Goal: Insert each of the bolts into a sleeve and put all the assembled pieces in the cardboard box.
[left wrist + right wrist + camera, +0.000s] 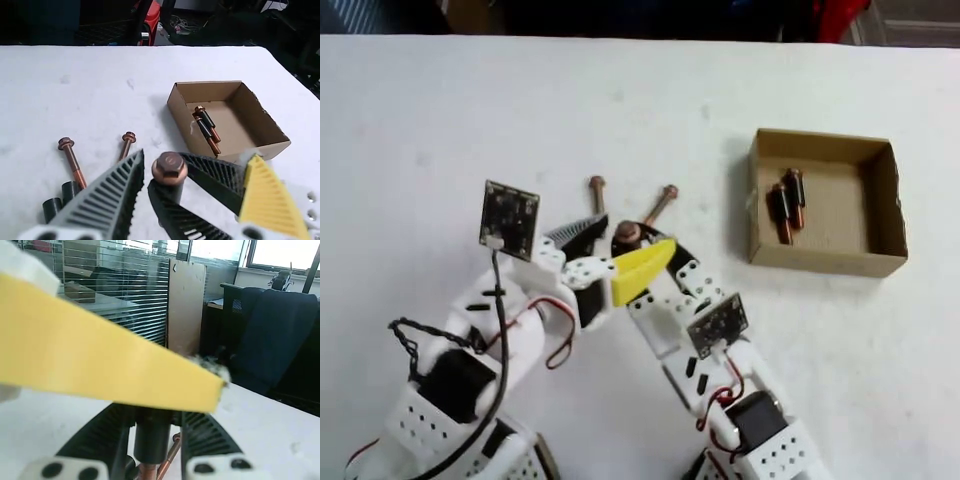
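Right gripper [153,426]: jaws clamped on a black sleeve [151,445], upright, front-centre of the table [470,120]. Bolt [170,167] sits in that sleeve, copper head on top and thread showing below.

Left gripper [638,233]: jaws wide apart. Grey finger [107,197] is on one side of the held piece and yellow finger [262,187] on the other; contact with it cannot be told.

Two loose bolts [597,193] [660,205] lie flat just beyond the grippers, heads away from the arms. Two spare sleeves [52,207] [70,190] stand beside the thread end of the left one.

Box [825,262] is at the right, well apart from the grippers. Assembled pieces [787,205] lie together inside, near its left wall
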Available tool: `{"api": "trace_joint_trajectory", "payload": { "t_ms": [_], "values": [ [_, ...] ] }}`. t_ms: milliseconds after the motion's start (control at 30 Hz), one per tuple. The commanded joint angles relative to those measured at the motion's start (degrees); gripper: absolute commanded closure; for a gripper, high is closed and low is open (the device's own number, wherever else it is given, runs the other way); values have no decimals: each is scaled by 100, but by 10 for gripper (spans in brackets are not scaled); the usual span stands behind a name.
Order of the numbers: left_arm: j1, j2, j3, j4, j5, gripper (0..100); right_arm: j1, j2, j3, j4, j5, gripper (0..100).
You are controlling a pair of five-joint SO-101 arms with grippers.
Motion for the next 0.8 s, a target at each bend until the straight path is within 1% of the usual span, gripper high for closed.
{"api": "trace_joint_trajectory", "payload": {
  "t_ms": [0, 67, 167, 267, 400, 500, 600, 700, 767],
  "values": [
    [-31, -75, -571, 9, -53, 672, 48, -75, -26, -154, 0, 981],
    [-31, -75, -703, 18, -105, 672, 48, -75, -18, -145, 0, 981],
    [-295, -75, -791, 202, -607, 672, 57, -75, -18, -145, 0, 981],
    [-804, -75, -941, 738, -1055, 672, 119, -75, -18, 4, 0, 981],
    [-1543, -66, -1178, 1433, -1240, 672, 295, -75, -18, 48, 0, 981],
    [-1886, -48, -1284, 1873, -1363, 672, 374, -75, -26, 57, 0, 981],
    [-2026, -40, -1257, 2224, -1565, 672, 426, -75, -44, 163, 0, 981],
    [-2053, -40, -1257, 2523, -1688, 677, 426, -75, -237, 734, 0, 981],
    [-2044, -40, -1257, 2637, -1732, 714, 426, -75, -440, 1130, 0, 981]
  ]
}}
